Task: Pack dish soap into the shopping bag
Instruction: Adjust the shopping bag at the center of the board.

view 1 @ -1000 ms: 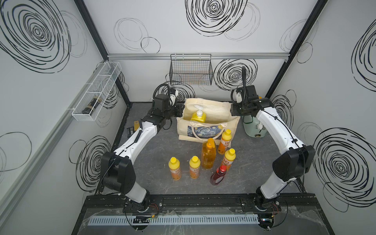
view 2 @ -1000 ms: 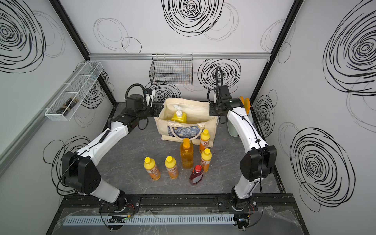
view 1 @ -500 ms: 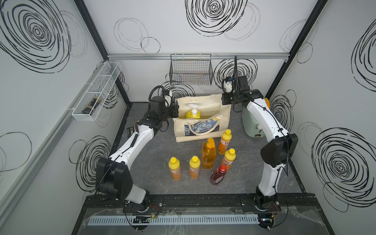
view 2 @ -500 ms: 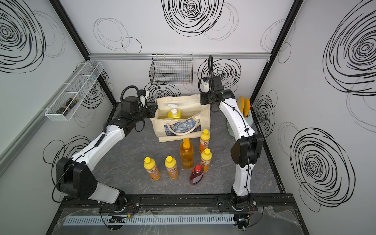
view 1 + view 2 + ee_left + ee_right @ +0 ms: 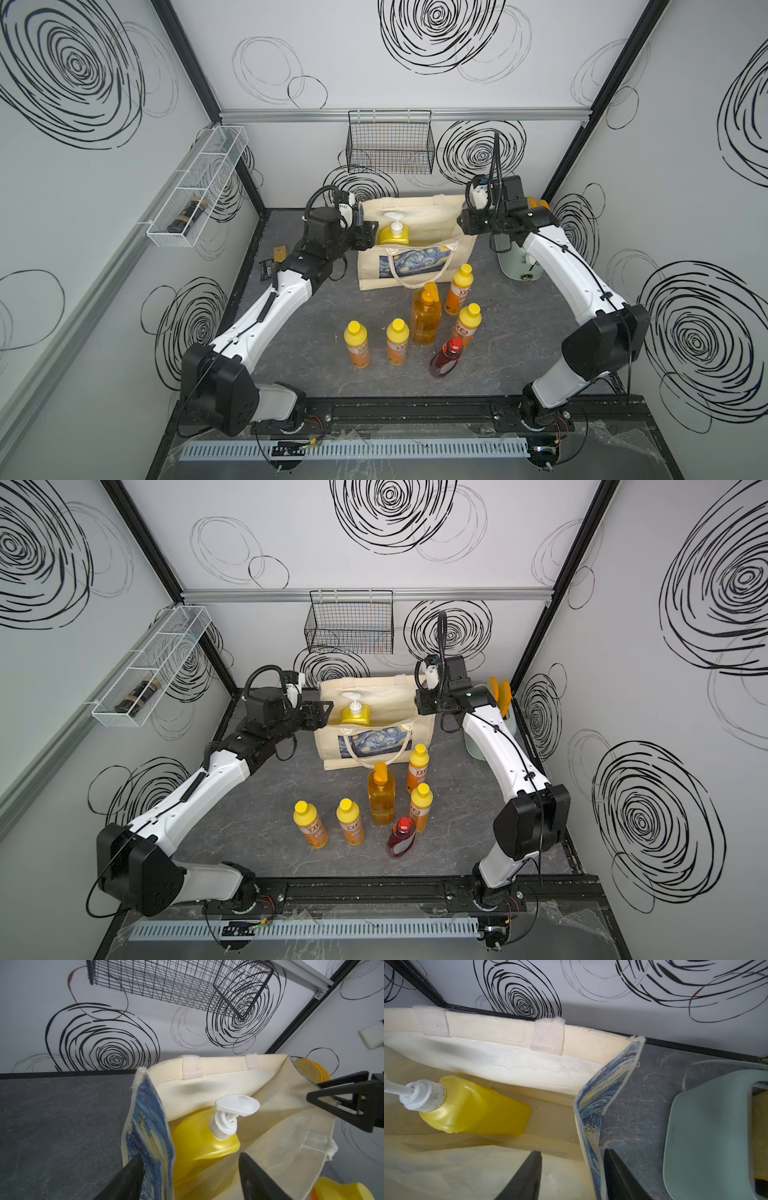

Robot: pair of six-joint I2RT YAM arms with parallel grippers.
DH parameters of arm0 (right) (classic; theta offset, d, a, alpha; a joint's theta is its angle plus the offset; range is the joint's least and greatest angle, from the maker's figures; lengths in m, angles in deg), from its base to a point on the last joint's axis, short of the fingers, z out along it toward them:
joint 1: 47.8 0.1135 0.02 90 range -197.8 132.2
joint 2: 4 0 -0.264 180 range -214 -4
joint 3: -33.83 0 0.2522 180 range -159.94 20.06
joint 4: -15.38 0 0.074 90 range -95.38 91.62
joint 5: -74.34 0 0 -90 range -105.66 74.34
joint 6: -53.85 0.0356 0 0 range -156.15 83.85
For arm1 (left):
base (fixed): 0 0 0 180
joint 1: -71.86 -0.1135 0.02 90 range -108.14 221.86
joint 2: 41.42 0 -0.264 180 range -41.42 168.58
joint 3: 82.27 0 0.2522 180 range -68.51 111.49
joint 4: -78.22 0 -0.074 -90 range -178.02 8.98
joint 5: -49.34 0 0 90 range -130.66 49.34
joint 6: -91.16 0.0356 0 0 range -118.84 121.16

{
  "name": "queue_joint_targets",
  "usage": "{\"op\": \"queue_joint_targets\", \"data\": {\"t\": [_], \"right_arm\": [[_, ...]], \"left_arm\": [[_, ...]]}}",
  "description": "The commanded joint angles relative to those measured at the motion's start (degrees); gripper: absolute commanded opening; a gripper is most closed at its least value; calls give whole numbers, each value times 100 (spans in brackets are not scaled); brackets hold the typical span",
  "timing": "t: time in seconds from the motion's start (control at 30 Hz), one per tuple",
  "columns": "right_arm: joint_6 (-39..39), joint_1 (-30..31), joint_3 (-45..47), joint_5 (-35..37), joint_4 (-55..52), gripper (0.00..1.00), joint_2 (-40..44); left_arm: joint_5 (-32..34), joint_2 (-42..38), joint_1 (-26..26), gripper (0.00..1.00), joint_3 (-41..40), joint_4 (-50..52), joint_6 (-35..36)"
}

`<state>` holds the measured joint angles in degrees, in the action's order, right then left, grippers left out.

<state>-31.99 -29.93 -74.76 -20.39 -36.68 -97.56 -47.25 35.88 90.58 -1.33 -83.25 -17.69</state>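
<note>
Cream canvas of the shopping bag point(image 5: 415, 272) hides the lower body of the yellow pump bottle point(image 5: 392, 236), which sits tilted inside it. The six other soap bottles point(image 5: 397, 343) stand on the counter point(image 5: 519, 332) in front of the bag. Left hand point(image 5: 190, 1157) and right hand point(image 5: 572, 1151) each straddle one end wall of the bag, fingers apart and clamping nothing. The wrist views cut off the fingers' bases.

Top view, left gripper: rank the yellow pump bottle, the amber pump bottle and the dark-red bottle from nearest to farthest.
1. yellow pump bottle, inside the shopping bag, right beside the left gripper.
2. amber pump bottle, standing just in front of the bag.
3. dark-red bottle, at the front of the cluster, toward the robot's base.
</note>
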Motion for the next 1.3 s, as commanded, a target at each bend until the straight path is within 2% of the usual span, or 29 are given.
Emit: {"op": "queue_joint_targets", "data": {"t": [0.0, 0.13, 0.27, 0.3, 0.4, 0.43, 0.6, 0.73, 0.9, 1.1, 1.27], "right_arm": [[75, -2, 163, 66, -234, 47, 109], [168, 46, 158, 179, -534, 31, 224], [188, 264, 196, 373, -562, 28, 597], [190, 323, 172, 413, -591, 29, 682], [203, 519, -10, 460, -842, 49, 904], [208, 599, -45, 470, -940, 51, 995], [246, 1356, 80, 319, -1094, 54, 1800], [444, 2182, 227, 273, -1213, 54, 2291], [890, 3357, 336, 1047, -1548, 62, 2457], [1722, 4321, 462, 2041, -1913, 71, 2154], [2278, 4594, 679, 2767, -2124, 76, 1830]], "left_arm": [[195, -206, -30, 75, -97, -275, -50], [149, -282, -34, 75, -359, -351, -126], [69, -512, -108, 75, -864, -654, -204], [49, -522, -130, 75, -890, -690, -192], [-28, -519, -151, 74, -940, -783, -171], [-60, -522, -158, 74, -964, -836, -180], [-162, -565, -169, 74, -1056, -993, -189], [-233, -619, -167, 74, -1091, -1029, -182], [-333, -667, -160, 73, -1119, -1073, -189], [-472, -616, -159, 71, -1110, -1099, -174], [-515, -621, -167, 70, -1128, -1133, -174]]}}
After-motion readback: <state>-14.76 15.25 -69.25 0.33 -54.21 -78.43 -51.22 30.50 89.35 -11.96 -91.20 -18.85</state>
